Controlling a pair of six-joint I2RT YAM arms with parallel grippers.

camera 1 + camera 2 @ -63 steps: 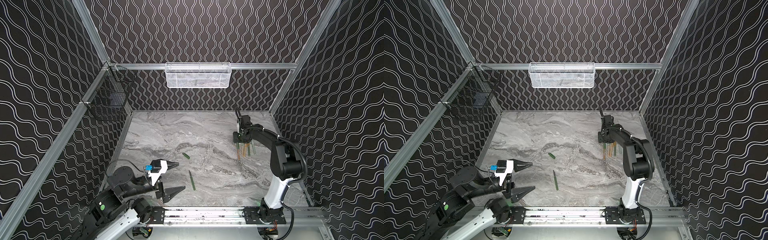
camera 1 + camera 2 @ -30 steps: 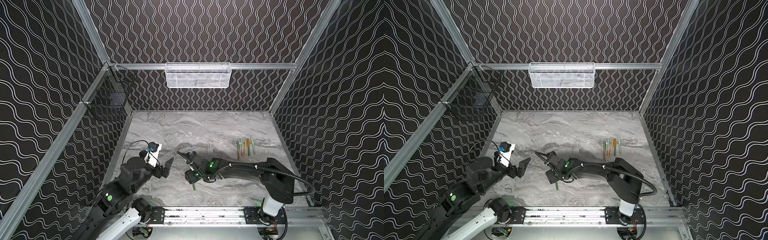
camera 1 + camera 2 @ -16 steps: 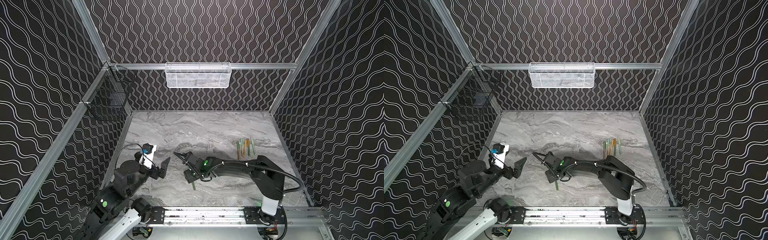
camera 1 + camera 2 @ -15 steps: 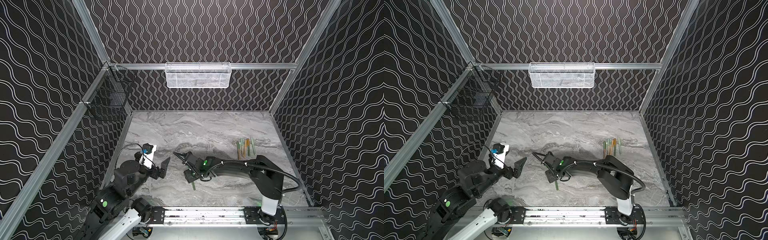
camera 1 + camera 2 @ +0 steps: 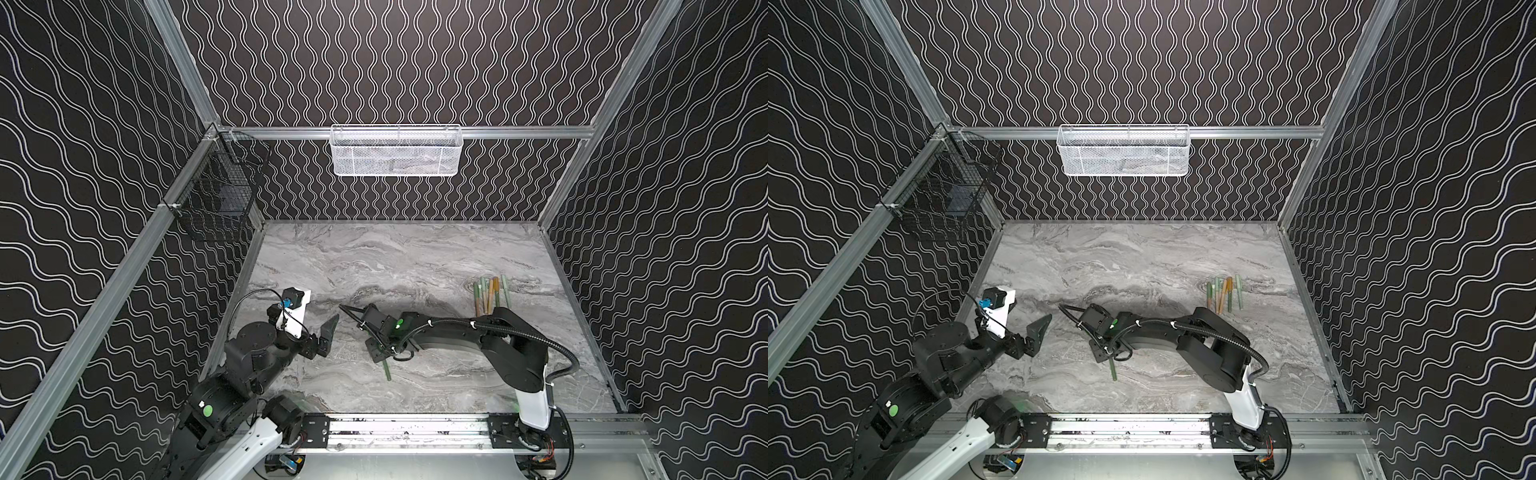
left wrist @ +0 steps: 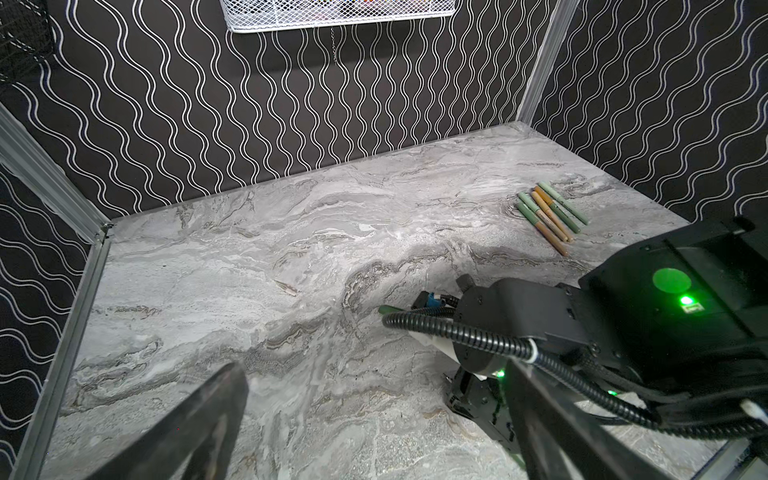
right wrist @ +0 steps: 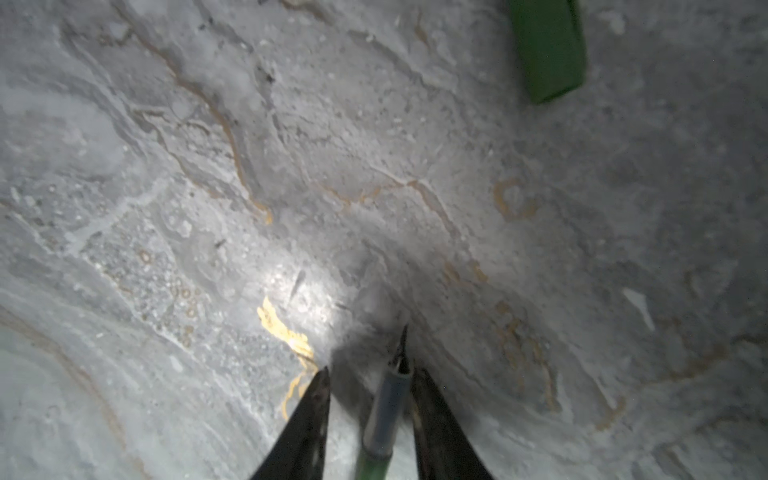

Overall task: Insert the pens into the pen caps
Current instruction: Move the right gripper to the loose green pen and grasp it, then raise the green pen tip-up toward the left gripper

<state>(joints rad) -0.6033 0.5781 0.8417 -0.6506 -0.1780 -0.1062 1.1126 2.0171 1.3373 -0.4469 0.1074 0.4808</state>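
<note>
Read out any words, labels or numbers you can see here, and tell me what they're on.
No text can be read.
On the pens: any print is too small to read.
On the right arm: a green sticker, blank.

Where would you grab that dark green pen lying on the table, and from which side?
Probably the barrel of the dark green pen, just behind its grey front section, from straight above, pinching its long sides. It lies flat on the table, thin and round, and the dark tip should stay free for the dark green cap.
</note>
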